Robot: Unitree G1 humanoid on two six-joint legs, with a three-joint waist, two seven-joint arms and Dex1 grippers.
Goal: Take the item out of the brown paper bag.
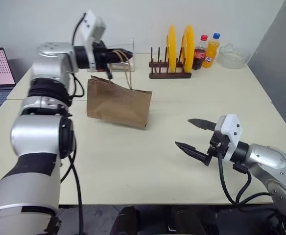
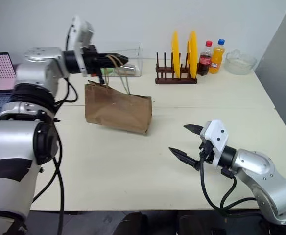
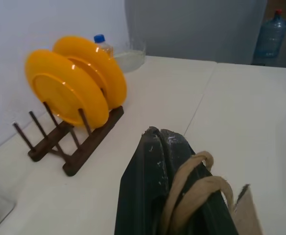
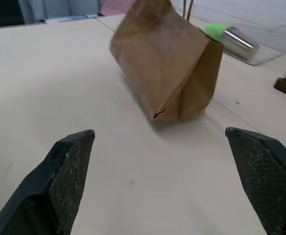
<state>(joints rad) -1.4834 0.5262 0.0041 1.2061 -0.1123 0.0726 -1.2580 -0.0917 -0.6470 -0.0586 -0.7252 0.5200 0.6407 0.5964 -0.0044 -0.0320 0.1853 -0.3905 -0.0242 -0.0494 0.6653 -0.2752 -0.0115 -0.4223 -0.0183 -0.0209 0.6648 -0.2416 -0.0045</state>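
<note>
No readable text anywhere. Cola bottle has a red label and the orange soda bottle just beside it has a label too, both well beyond the right gripper, lettering too small to make out. Brown paper bag hanging under the left gripper is unprinted.

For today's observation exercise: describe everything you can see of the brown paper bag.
The brown paper bag is crinkled kraft paper with two thin tan loop handles. It hangs tilted, one bottom corner lifted, the other at the cream table. The left gripper is shut on the handles, which loop around its black fingers. Its bottom fold shows a small tear. Nothing of its contents can be seen.
</note>
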